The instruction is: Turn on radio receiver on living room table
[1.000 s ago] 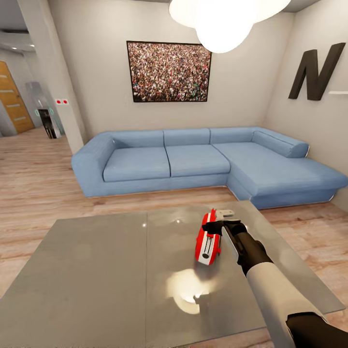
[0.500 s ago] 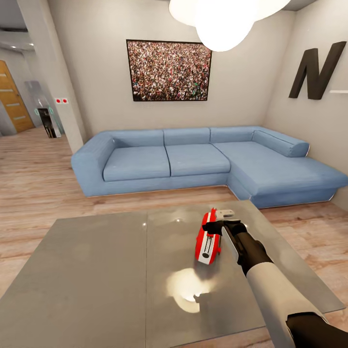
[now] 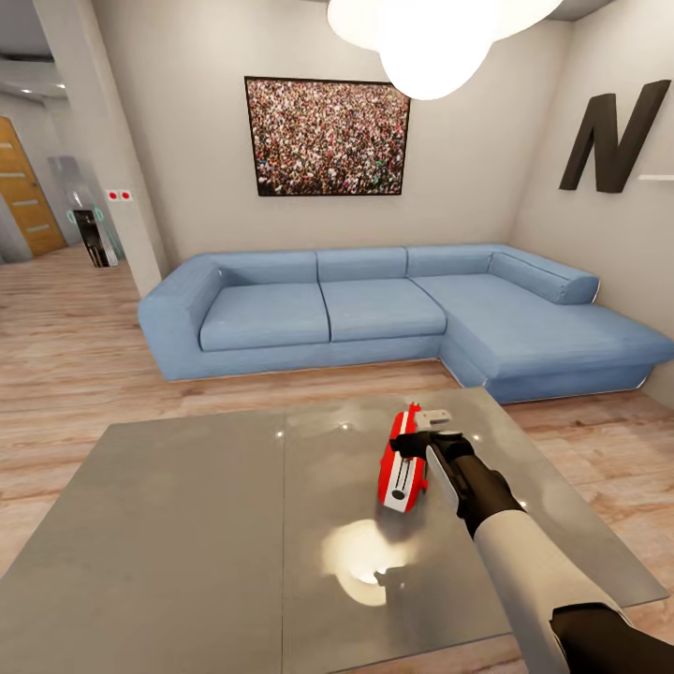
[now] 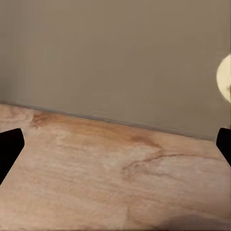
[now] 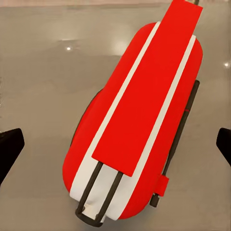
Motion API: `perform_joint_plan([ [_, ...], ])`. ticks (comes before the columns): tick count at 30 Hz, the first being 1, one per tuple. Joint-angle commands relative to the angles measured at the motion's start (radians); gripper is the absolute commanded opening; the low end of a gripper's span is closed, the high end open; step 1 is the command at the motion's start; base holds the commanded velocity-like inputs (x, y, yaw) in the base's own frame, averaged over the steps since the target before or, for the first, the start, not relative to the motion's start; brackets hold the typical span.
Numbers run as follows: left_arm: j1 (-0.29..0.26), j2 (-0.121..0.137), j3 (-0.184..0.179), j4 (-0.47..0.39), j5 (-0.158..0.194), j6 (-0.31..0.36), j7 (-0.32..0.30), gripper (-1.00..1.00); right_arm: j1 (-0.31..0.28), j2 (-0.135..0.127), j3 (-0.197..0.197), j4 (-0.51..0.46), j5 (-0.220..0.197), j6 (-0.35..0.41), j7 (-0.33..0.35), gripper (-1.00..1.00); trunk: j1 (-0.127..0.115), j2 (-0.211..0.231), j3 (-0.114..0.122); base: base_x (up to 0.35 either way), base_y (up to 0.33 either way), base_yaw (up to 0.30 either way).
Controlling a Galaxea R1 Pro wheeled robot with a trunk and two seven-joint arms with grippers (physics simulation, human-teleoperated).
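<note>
The red radio receiver (image 3: pixel 402 468) lies on the right panel of the grey glossy table (image 3: pixel 187 524), its white band and thin handle showing. My right gripper (image 3: pixel 418 442) hovers just above the radio's far half. In the right wrist view the radio (image 5: pixel 139 120) lies lengthwise between the two widely spread fingertips of the right gripper (image 5: pixel 115 144), which is open and touches nothing I can see. The dial on the radio's face is hidden. My left gripper (image 4: pixel 115 144) is open over wood floor (image 4: pixel 96 183), nothing between its fingers.
A blue L-shaped sofa (image 3: pixel 374 314) stands beyond the table, with the crowd picture (image 3: pixel 328 138) and a black "N" (image 3: pixel 613 136) on the walls. A pendant lamp (image 3: pixel 431 37) hangs overhead. Wood floor (image 3: pixel 65 374) surrounds the table; a doorway (image 3: pixel 23 187) lies far left.
My right arm has shifted a little to the left, bringing the gripper more squarely over the radio. The radio has not moved.
</note>
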Motion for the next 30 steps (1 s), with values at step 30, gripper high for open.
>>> perform_joint_plan([
  [30, 0.000, 0.004, 0.003, 0.021, 0.003, 0.005, -0.012, 1.00, 0.000, 0.000, -0.007, -0.013, 0.001, -0.072, -0.003, 1.00, 0.000, 0.000, 0.000, 0.000, 0.000, 0.000],
])
